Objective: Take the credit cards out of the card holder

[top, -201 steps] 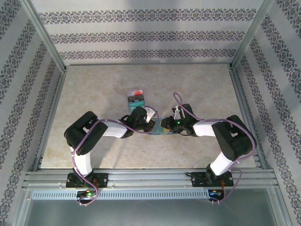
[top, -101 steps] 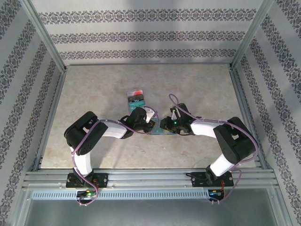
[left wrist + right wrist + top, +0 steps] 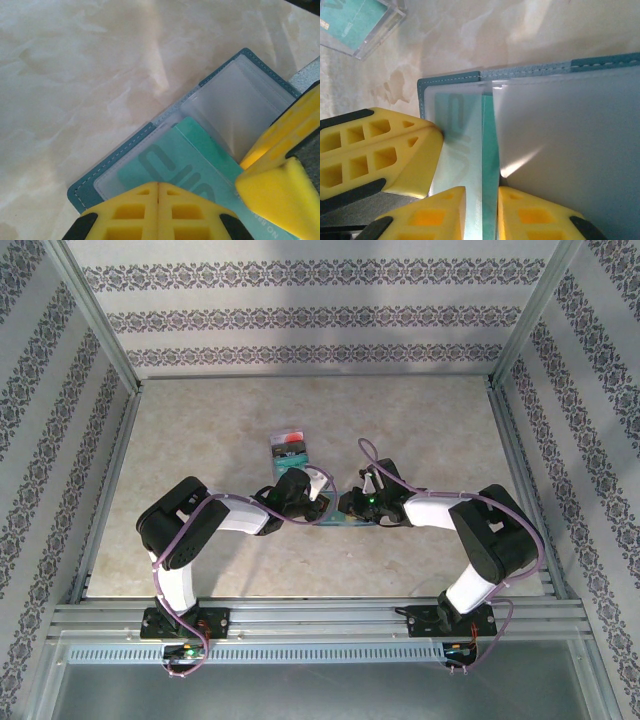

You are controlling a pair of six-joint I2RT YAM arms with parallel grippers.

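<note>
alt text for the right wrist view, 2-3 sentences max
The right gripper's yellow fingers straddle the edge of a teal-green credit card between the clear plastic sleeves of an open slate-blue card holder. Another yellow gripper presses on the sleeve at lower left. A clear case holding a teal card lies on the marbled table at top left.
</note>
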